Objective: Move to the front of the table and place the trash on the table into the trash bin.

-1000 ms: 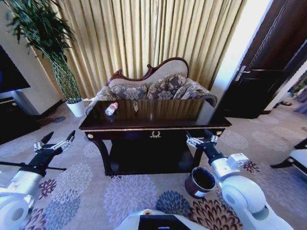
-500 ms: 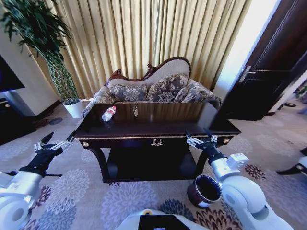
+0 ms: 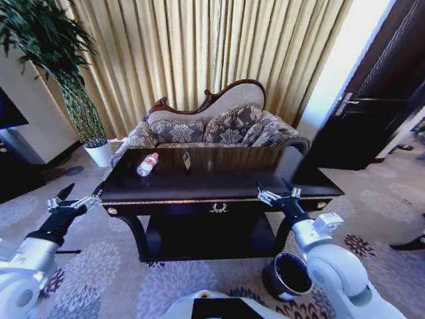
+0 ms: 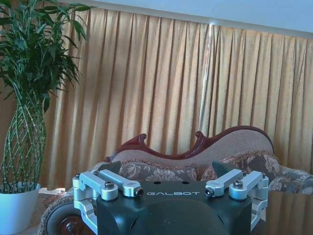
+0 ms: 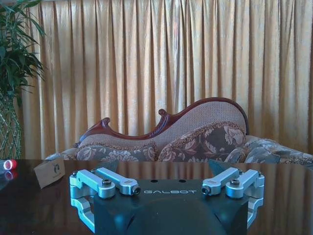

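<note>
The robot faces the table point(image 3: 219, 176) head-on, so the approach looks about finished, while the clearing itself hasn't started. The bottle point(image 3: 147, 164) lies on its side at the tabletop's upper left, a small wrapper point(image 3: 186, 160) just to its right, both untouched. The trash bin point(image 3: 287, 276) stands on the carpet at lower right, beside the table's leg. The left gripper point(image 3: 74, 200) hovers at the left edge, short of the table corner, fingers spread wide and empty. The right gripper point(image 3: 277, 193) hangs at the front edge, equally wide, holding nothing. Every pickup is left to do.
</note>
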Robot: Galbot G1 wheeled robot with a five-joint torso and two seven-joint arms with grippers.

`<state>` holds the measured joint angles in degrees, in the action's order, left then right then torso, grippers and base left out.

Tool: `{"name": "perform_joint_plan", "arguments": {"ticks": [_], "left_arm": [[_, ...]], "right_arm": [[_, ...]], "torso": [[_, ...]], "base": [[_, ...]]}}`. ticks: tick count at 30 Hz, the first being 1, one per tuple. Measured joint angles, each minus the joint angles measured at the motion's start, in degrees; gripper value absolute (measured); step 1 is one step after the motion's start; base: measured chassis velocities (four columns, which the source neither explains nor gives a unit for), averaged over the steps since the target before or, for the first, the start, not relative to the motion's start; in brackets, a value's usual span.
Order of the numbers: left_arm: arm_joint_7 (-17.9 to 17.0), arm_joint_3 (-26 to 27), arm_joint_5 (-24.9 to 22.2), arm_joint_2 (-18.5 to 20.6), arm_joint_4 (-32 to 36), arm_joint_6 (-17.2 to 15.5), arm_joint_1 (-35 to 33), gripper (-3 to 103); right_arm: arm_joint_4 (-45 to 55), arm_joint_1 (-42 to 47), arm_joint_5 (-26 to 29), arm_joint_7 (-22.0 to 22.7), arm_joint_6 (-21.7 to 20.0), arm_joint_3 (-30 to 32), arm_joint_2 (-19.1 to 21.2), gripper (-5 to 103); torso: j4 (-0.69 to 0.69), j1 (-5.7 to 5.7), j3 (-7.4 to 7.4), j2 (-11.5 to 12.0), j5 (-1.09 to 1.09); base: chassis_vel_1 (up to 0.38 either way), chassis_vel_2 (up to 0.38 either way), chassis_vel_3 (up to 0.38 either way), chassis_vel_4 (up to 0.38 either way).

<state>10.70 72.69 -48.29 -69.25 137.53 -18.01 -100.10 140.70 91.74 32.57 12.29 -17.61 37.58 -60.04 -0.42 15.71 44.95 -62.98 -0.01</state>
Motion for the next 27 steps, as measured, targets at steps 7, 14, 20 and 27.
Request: {"name": "perform_joint_plan", "arguments": {"ticks": [7,14,20,27], "left_arm": [[0.0,-0.1,0.0,-0.2,0.1,0.0,0.0,100],[0.0,0.1,0.0,-0.7,0.5,0.1,-0.8,100],[0.1,0.3,0.1,-1.8,1.4,0.1,-1.4,100],[-0.1,0.1,0.8,-2.9,2.2,-0.5,-0.9,100]], "right_arm": [[0.1,0.2,-0.3,0.1,0.0,-0.4,0.0,100],[0.3,-0.5,1.5,0.2,-0.7,-1.6,2.3,100],[-0.3,-5.3,8.3,0.4,-2.4,-3.0,9.0,100],[-3.3,-13.8,14.6,0.4,-4.8,-6.1,16.2,100]], "torso": [[0.0,0.0,0.0,0.0,0.0],[0.0,-0.01,0.0,0.0,0.0],[0.0,-0.01,0.0,0.0,0.01],[0.0,-0.01,0.0,0.0,0.0]], "base": [[-0.058,0.067,0.071,-0.074],[0.0,0.0,0.0,0.0],[0.0,0.0,0.0,0.0],[0.0,0.0,0.0,0.0]]}}
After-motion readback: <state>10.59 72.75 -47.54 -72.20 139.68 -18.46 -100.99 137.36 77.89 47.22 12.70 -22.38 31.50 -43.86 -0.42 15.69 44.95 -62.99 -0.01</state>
